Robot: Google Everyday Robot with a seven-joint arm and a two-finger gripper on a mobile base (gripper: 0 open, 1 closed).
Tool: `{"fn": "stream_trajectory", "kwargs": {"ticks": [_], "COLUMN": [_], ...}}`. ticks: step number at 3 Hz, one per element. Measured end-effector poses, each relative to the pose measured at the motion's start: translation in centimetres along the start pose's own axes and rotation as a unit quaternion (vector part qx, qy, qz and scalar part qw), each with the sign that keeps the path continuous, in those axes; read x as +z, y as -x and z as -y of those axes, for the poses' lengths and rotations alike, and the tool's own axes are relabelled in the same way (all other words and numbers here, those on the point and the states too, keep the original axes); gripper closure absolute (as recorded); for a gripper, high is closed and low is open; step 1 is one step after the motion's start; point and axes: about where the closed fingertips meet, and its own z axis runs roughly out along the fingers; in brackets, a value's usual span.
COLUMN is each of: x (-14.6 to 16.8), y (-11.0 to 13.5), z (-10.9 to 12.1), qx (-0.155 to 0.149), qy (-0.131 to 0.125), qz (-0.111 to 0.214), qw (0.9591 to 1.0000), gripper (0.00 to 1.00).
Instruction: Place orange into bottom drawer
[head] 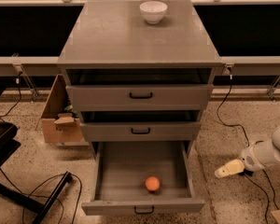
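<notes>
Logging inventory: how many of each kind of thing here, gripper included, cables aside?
Drawers: 3: top drawer, middle drawer, bottom drawer (open)
Orange: 1, inside the bottom drawer
White bowl: 1, on the cabinet top
Cardboard box: 1, on the floor
Gripper: 1, near the floor, right of the bottom drawer
Total: 7

We note the orange [152, 184]: small, round, smooth, resting on the floor of the bottom drawer [126, 169], slightly right of centre and near the front panel, in the lower middle of the frame. The drawer is grey and deep with a small black handle, and stands pulled out. The gripper [220, 172] sits at lower right, outside the drawer and well apart from the orange.
</notes>
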Motion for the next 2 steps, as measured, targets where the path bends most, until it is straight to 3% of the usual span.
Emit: {"fn": "stream_trajectory", "kwargs": {"ticks": [1,2], "x": [-6.9,-12.7], "y": [-2.6,-3.1], "z": [-3.1,-8.6], "qx": [-0.017,-0.048], "qy": [-0.047,-0.09], "qz": [0.03,0.1], "qw": [0.9983,0.9898], "gripper": [0.0,0.0]}}
